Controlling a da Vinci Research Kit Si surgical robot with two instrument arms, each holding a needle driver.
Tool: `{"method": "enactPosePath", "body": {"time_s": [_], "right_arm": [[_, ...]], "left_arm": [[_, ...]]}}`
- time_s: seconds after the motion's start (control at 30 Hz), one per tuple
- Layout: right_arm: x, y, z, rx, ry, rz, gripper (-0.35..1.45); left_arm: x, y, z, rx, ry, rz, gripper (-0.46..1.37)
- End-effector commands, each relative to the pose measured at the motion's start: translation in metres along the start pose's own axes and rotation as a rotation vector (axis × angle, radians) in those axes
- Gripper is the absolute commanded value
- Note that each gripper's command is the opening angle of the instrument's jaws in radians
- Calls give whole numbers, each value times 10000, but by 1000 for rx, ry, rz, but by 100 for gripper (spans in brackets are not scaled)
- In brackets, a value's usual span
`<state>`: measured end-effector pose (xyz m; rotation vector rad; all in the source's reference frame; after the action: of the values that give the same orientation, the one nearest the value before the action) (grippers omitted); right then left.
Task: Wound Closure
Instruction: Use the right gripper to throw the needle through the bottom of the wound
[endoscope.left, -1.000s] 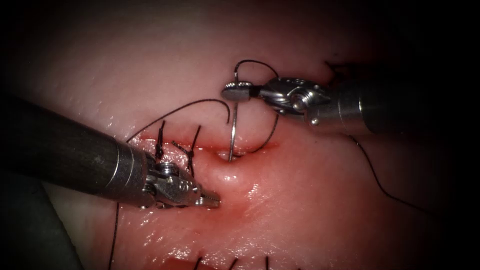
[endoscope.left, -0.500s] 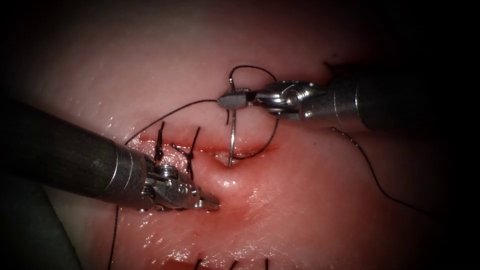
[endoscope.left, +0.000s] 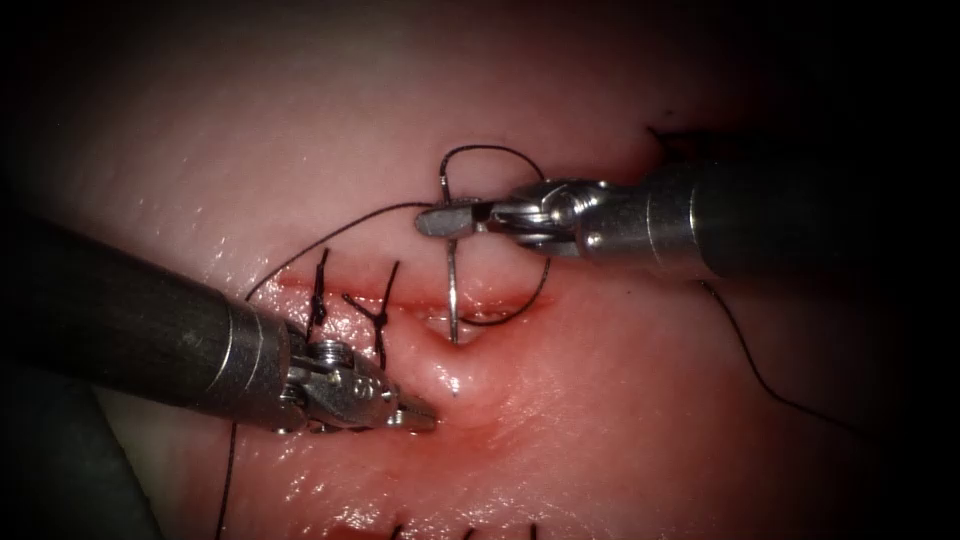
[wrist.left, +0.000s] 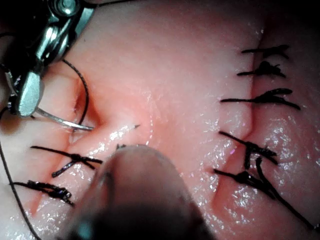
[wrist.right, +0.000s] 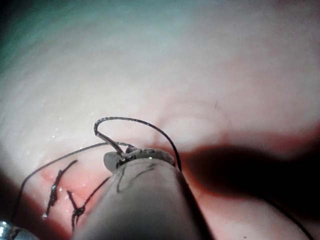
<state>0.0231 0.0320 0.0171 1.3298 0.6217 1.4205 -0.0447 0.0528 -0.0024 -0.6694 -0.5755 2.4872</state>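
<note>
Steel needle (endoscope.left: 452, 290) clamped near its tail end in right tool (endoscope.left: 447, 219), jaws closed across it just above the cut (endoscope.left: 420, 300). Shaft running down into the cut; fine tip (wrist.left: 135, 126) just breaking the tissue (endoscope.left: 600, 400) on the near lip, right beside left tool (endoscope.left: 418, 417). Over the last second, right tool shifted leftward and needle gone deeper. Left tool jaws closed, holding nothing, pressing tissue below the cut. Thread (endoscope.left: 495, 152) looping from needle tail over right tool, another strand trailing left past two tied stitches (endoscope.left: 350, 305).

Risks, judged: grip so far back could let needle twist or flatten in the jaws; forcing against its curve could tear the thin near lip; loose loop could snag on right tool.
</note>
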Motion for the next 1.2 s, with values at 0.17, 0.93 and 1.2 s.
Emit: {"method": "enactPosePath", "body": {"time_s": [0.17, 0.93, 1.2], "right_arm": [[-9, 9, 5, -31, -44, 77, -35], [-27, 0, -4, -30, 59, 105, -35], [14, 15, -17, -36, 263, -167, -8]], "left_arm": [[0, 0, 0, -10, 0, -2, -35], [0, -1, -3, -14, 0, -1, -35], [-2, 0, -5, -15, 0, 1, -35]]}}
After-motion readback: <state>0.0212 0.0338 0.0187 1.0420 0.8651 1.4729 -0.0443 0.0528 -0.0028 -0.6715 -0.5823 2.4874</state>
